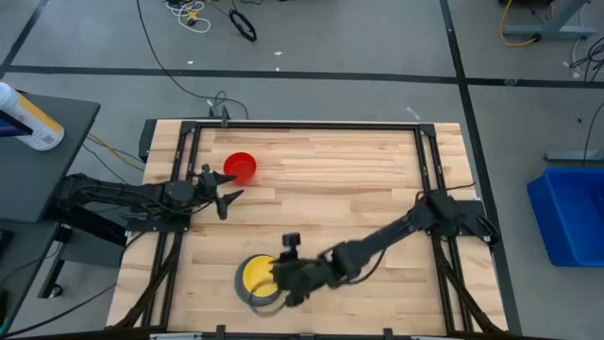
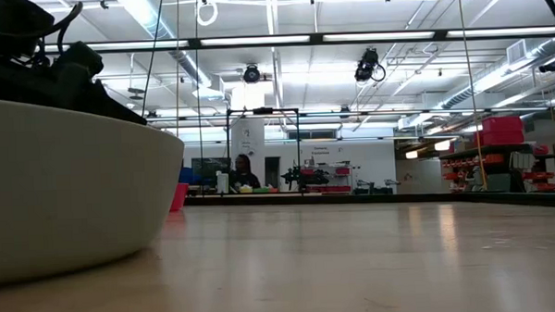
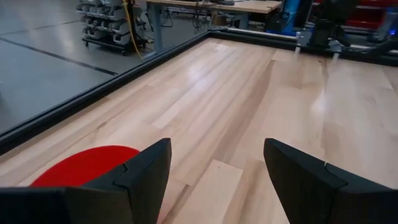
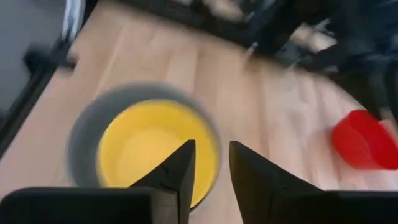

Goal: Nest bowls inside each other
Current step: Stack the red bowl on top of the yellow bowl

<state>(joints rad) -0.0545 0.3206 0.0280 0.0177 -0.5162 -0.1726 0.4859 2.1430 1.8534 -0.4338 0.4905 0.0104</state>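
Note:
A yellow bowl [image 1: 253, 274] sits nested inside the grey bowl [image 1: 247, 293] near the table's front edge, left of centre. My right gripper [image 1: 281, 276] hovers over the right side of this stack. Its fingers [image 4: 177, 168] stand a narrow gap apart with nothing between them. In the right wrist view the yellow bowl [image 4: 146, 149] lies just beyond the fingertips. The red bowl [image 1: 240, 167] stands alone at the far left of the table. My left gripper [image 1: 225, 189] waits open just beside it, on its near side. In the low view the grey bowl's wall [image 2: 66, 182] fills the left.
Black frame rails [image 1: 302, 126] run along the table's far edge and down both sides. The right half of the wooden top [image 1: 377, 179] is bare apart from my right arm [image 1: 396, 231] reaching across it. A blue bin [image 1: 571, 212] stands on the floor beyond the right edge.

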